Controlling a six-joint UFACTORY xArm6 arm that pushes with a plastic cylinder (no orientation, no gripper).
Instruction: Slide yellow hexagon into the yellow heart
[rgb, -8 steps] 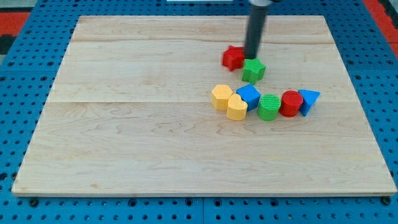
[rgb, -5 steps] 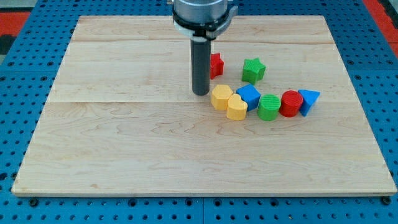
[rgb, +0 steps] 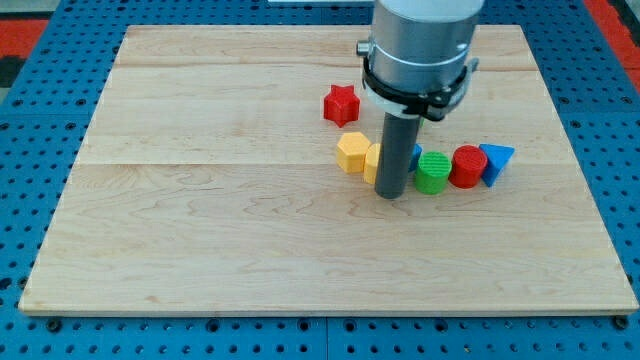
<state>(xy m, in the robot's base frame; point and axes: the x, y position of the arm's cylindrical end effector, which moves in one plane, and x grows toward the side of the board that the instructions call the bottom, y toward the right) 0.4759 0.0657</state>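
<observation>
The yellow hexagon (rgb: 352, 152) lies near the board's middle, touching the yellow heart (rgb: 371, 160) on its right. The rod stands in front of the heart and hides most of it. My tip (rgb: 392, 195) rests on the board just below and right of the heart, at the view's bottom side of the block row. The rod also covers most of the blue block (rgb: 414, 155) behind it.
A red star (rgb: 341, 104) sits above the hexagon. To the rod's right run a green cylinder (rgb: 432, 172), a red cylinder (rgb: 467, 166) and a blue triangle (rgb: 496, 161). The green star is hidden behind the arm. The wooden board (rgb: 200, 220) lies on a blue pegboard.
The rod swung from the red star's right side to the hexagon's left, then down to the heart's lower right. The red star slid left. The green star is now out of sight.
</observation>
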